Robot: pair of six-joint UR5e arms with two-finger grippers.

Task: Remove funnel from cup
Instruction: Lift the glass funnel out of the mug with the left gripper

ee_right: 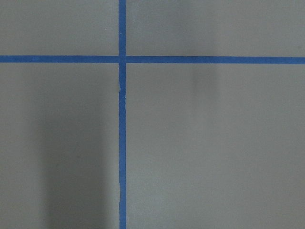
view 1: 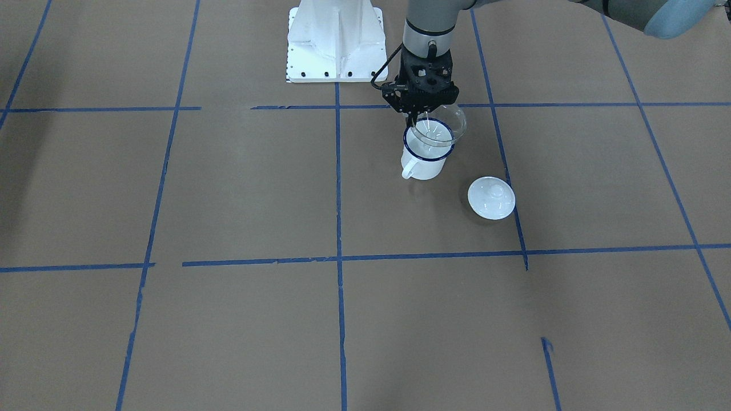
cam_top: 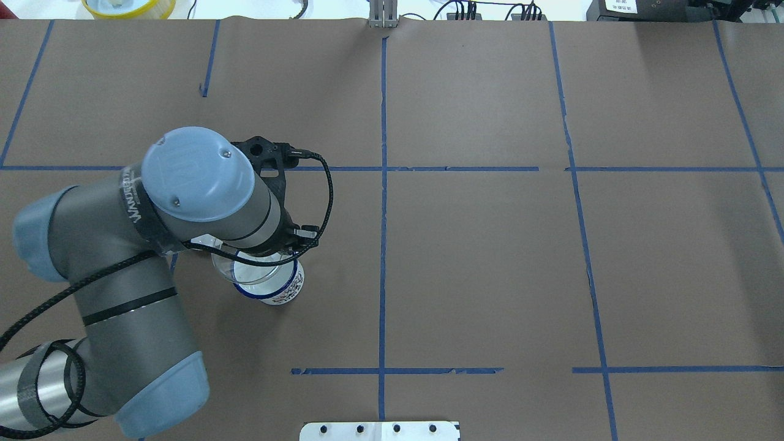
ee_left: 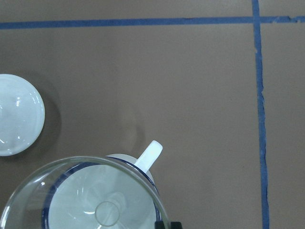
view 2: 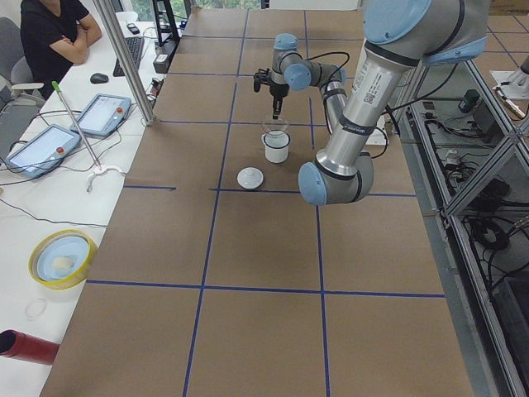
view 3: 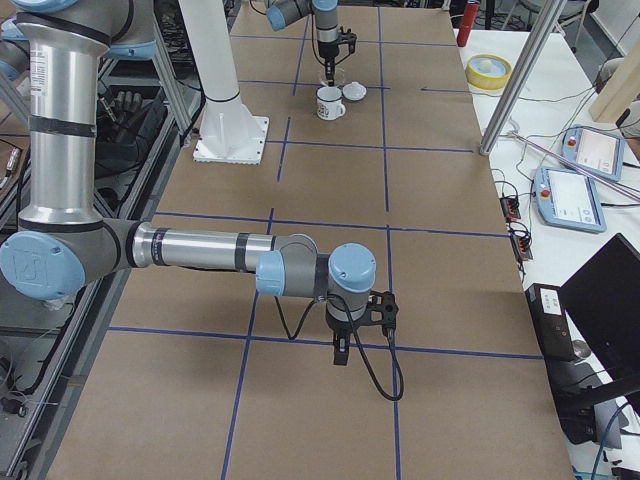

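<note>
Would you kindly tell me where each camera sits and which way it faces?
Front-facing: across the table, facing the robot's base; left claw grips the funnel over the cup.
Overhead: behind the robot, looking forward and down; left arm shows.
Exterior left: table's left end, looking along it; left arm near.
Exterior right: opposite end; right arm near, left far.
Left wrist: down on funnel, cup, lid; fingertip at bottom edge.
Right wrist: down on table and tape; no body.
Shared: front-facing and left wrist both show the lid.

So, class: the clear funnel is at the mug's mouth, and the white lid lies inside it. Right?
No. The funnel is at the mug's mouth, but the white lid lies on the table beside the mug; the front-facing view shows this.
</note>
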